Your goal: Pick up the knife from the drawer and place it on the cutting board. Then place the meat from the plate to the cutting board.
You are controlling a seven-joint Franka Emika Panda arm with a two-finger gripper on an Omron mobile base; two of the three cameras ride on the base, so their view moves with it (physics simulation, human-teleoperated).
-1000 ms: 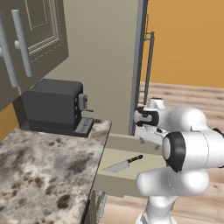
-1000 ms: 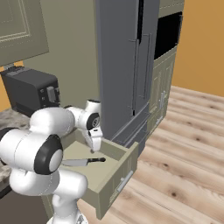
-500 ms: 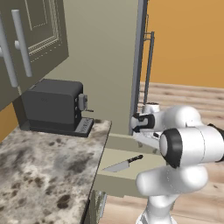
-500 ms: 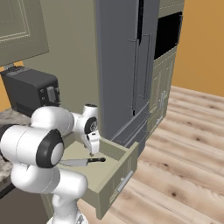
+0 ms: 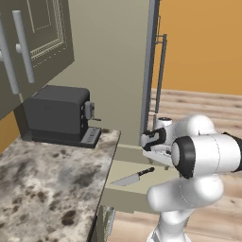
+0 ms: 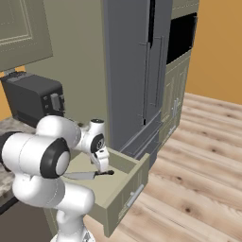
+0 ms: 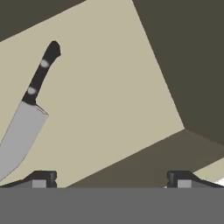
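The gripper (image 7: 111, 178) is seen in the hand view with its jaws spread wide, one dark fingertip (image 7: 40, 178) at the lower left and the other at the lower right, and nothing is held or touched between them; bare drawer floor and a shadowed inner wall are seen in the gap. One knife (image 7: 27, 109) is counted. In the hand view it lies flat on the floor of the drawer (image 7: 109, 87), beyond and to the left of the left fingertip, apart from both tips, with the black handle pointing away from the jaws and the broad silver-grey blade running back toward the lower left edge of the picture. One open drawer is counted. In the left base view the knife (image 5: 132, 177) rests on the floor of the pulled-out drawer (image 5: 124, 166), with the gripper (image 5: 147, 140) above it and off toward its handle end, well clear of it. To the left of the drawer a speckled stone counter (image 5: 42, 179) is seen, with one dark grey coffee machine (image 5: 59, 115) standing on it at the back. In the right base view the knife (image 6: 87, 175) is partly covered by the white arm, the handle end showing just below the gripper (image 6: 103, 166), and the front panel of the drawer (image 6: 127, 198) stands out from the cabinet line. One tall grey refrigerator (image 6: 137, 71) is seen to the right of the drawer.
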